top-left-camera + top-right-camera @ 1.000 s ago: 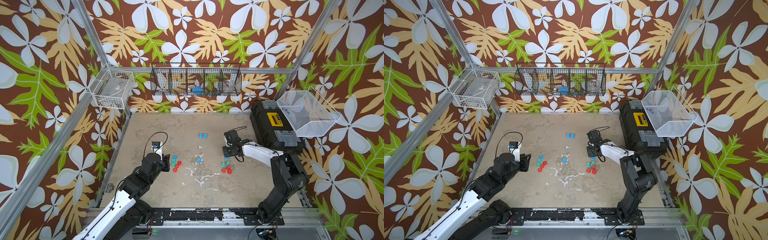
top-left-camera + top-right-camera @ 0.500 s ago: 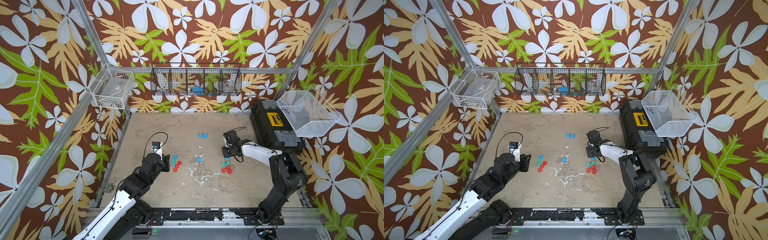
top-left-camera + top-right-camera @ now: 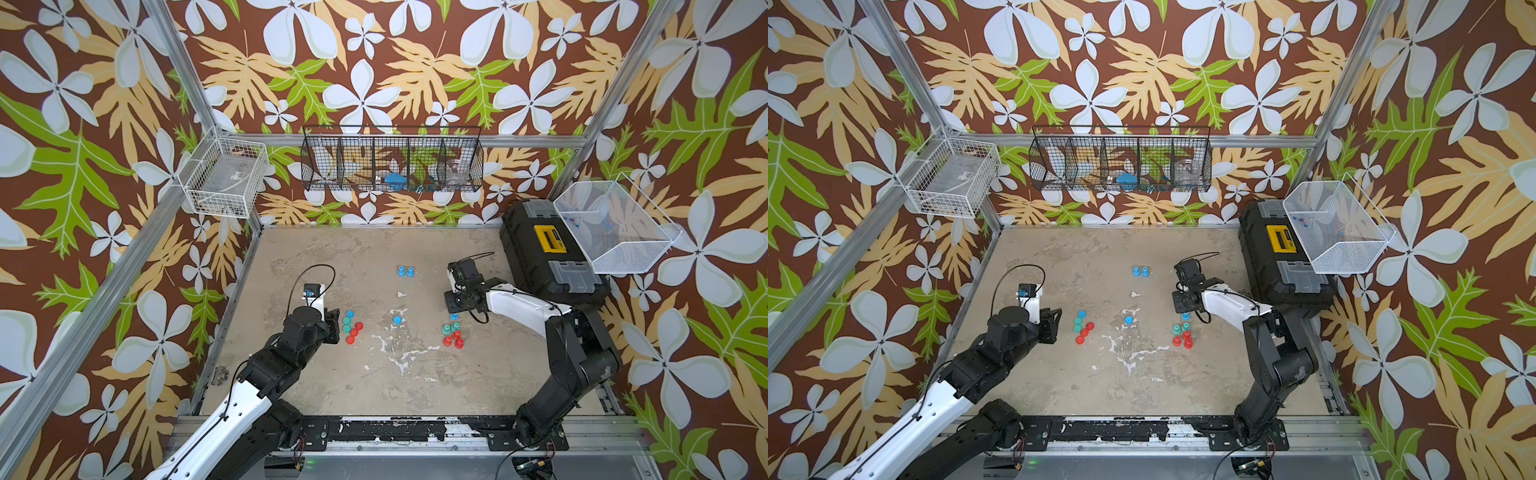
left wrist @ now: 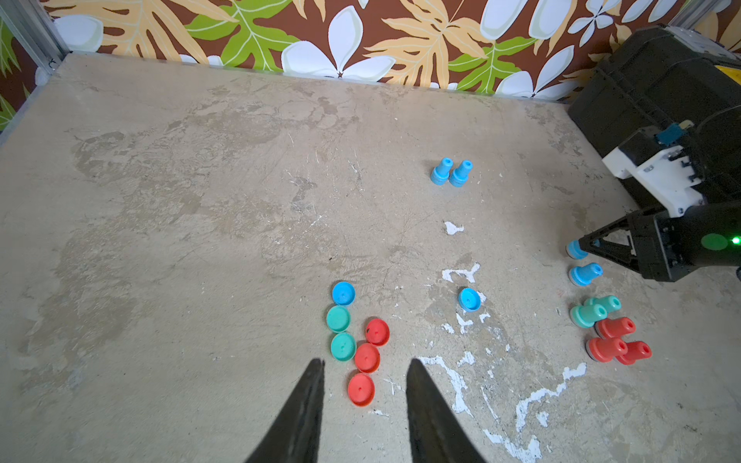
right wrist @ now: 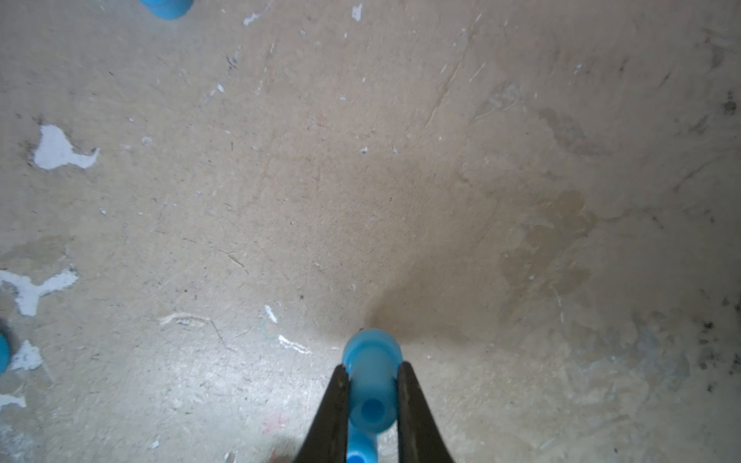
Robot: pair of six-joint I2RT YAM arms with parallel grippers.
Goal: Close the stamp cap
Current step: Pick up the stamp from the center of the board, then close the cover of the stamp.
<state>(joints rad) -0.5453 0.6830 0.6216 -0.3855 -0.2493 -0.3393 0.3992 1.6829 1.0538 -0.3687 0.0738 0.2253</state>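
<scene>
Now the right gripper [image 5: 371,366] is clamped on a blue stamp [image 5: 371,346] down at the tabletop [image 3: 332,257], toward its right edge. The left gripper [image 4: 365,362] stands parted and empty by the loose caps [image 4: 367,358].

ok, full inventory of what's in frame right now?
cap cluster: six, one blue, two teal, three red, just ahead of the left gripper
lone cap: one, blue, table centre
stamp pair: two, blue, side by side, far middle
stamp cluster: six, one blue, two teal, three red, beside the right gripper
held stamp: one, blue, between the right gripper's fingers
toolbox: one, black, table's right edge
white wire basket: one, left wall
black wire basket: one, back wall
white mesh basket: one, right wall
table: one, beige, scuffed
left gripper: open, empty
right gripper: shut on held stamp
</scene>
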